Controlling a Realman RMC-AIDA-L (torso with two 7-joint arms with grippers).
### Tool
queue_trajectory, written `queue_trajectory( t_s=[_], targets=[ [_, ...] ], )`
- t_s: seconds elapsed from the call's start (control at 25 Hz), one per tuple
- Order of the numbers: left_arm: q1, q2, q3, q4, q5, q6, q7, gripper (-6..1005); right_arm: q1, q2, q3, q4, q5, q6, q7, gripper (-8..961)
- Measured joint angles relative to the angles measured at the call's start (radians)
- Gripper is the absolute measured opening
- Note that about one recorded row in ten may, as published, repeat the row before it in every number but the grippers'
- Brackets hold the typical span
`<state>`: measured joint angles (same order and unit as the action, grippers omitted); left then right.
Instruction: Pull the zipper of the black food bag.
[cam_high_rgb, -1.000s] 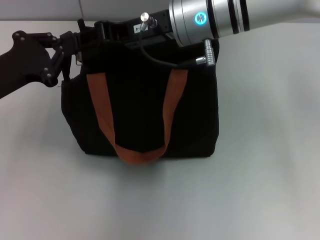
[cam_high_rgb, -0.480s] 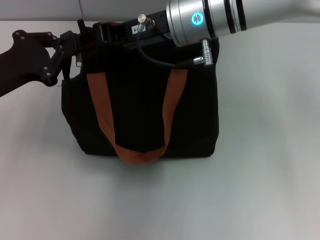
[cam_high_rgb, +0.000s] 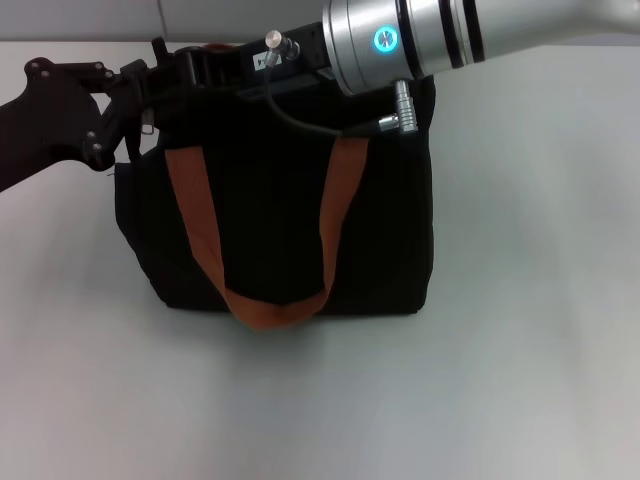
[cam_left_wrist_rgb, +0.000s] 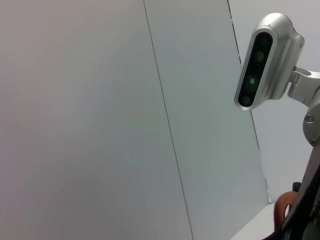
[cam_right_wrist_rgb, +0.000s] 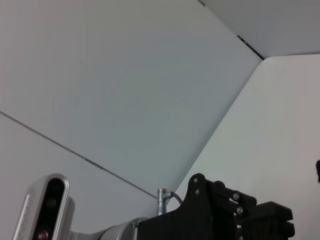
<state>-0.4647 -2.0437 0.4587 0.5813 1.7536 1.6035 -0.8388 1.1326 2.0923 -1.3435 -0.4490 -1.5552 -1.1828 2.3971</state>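
White table (cam_high_rgb: 500, 380), black food bag (cam_high_rgb: 280, 230)

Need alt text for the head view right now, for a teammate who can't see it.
A black food bag with rust-brown strap handles stands on a pale table. The left gripper and right gripper meet at its top left rim.
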Motion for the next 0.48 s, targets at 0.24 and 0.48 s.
queue_trajectory(
  t_s=[0.24,0.48],
  targets=[
    [0.002,-0.001,0.0,0.0,-0.005,0.002,0.0,25,0.0,0.0,-0.008,0.002,0.002,0.014,0.0,418],
    [0.005,0.003,-0.001,0.0,-0.007,0.005,0.0,25,-0.001,0.0,-0.013,0.0,0.002,0.02,0.0,377]
  ],
)
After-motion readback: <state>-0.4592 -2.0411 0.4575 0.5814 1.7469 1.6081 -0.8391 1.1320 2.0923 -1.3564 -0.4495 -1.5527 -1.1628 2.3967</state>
